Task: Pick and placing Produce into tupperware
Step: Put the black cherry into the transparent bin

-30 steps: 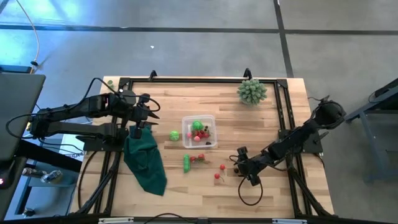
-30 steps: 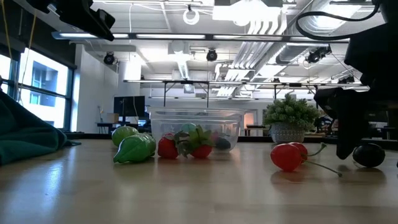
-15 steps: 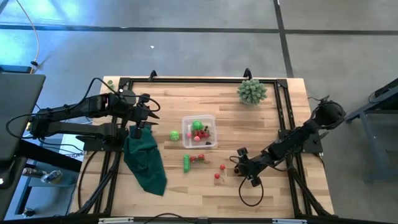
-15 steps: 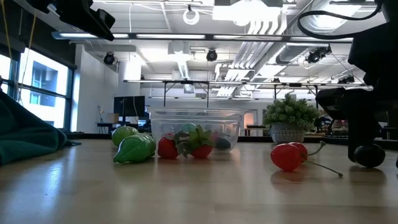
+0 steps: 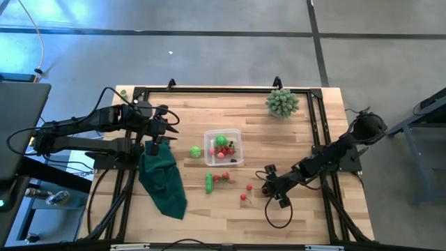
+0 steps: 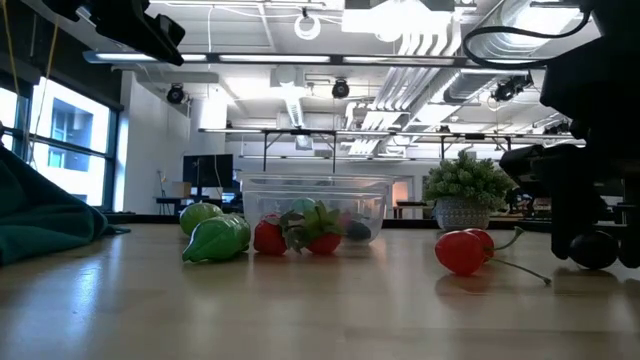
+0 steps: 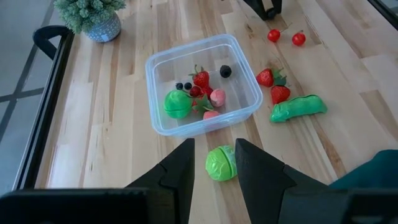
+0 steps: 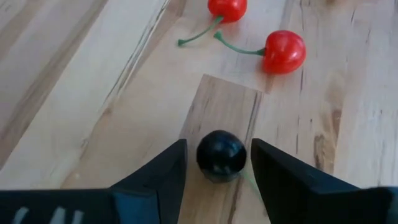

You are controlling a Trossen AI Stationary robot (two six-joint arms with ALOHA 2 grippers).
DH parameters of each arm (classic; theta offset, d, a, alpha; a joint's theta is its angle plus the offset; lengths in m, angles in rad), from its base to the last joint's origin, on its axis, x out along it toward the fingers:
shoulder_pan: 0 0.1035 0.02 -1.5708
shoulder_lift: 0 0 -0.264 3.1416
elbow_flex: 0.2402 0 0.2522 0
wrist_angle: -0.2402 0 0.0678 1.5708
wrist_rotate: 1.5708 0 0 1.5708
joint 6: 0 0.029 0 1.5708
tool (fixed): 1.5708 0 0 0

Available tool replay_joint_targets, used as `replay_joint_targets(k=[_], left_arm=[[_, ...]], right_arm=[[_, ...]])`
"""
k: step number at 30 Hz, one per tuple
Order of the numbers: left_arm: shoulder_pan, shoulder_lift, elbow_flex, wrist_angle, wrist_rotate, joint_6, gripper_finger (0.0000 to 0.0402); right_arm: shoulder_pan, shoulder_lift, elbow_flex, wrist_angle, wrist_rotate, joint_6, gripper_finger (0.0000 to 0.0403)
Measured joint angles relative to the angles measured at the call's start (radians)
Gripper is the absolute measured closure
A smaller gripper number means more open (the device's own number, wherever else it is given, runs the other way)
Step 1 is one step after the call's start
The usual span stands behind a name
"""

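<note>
R gripper (image 8: 221,163) is seen low at the table's front-right area, fingers (image 8: 158,177) set either side of a dark round berry (image 8: 221,154), narrow gap, pads just beside it; contact can't be confirmed, berry is resting on the wood. In the high view the R gripper (image 5: 268,185) is placed just right of two red cherries (image 5: 246,192). Same cherries (image 8: 284,51) are shown w/ green stems beyond the berry in the R wrist view.

Tupperware (image 5: 223,148) is located near table centre, upright, w/ several produce pcs inside: green round pc (image 7: 177,104), strawberry (image 7: 200,78), pink pc, small dark berries. Outside it: green round pc (image 7: 219,163) just beside its left wall, green pod (image 7: 298,107) and two strawberries (image 7: 273,86) close by in front.

L gripper (image 5: 162,130) is held above the table's left side, over a dark green cloth (image 5: 163,178); fingers (image 7: 180,171) partly apart, nothing between them.

Spiky plant (image 5: 282,102) is set at the back-right corner, well apart.
</note>
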Motion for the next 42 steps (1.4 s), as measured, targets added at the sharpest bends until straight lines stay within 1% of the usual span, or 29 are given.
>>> replay_joint_targets(k=[9,19,28,35,38,42], left_arm=[[0.0,0.0,0.0,0.0,0.0,0.0,0.0295],[0.0,0.0,0.0,0.0,0.0,0.0,0.0295],[0.0,0.0,0.0,0.0,0.0,0.0,0.0295],[0.0,0.0,0.0,0.0,0.0,0.0,0.0295],[0.0,0.0,0.0,0.0,0.0,0.0,0.0295],[0.0,0.0,0.0,0.0,0.0,0.0,0.0295]], right_arm=[[0.0,0.0,0.0,0.003,0.005,0.001,0.0235],[0.0,0.0,0.0,0.004,-0.003,0.016,0.0282],[0.0,0.0,0.0,0.006,0.005,0.031,0.0296],[0.0,-0.001,0.007,0.035,0.075,0.031,0.0296],[0.0,-0.001,0.058,0.039,0.12,0.027,0.0296],[-0.017,-0.001,0.157,0.035,0.211,0.021,0.0296]])
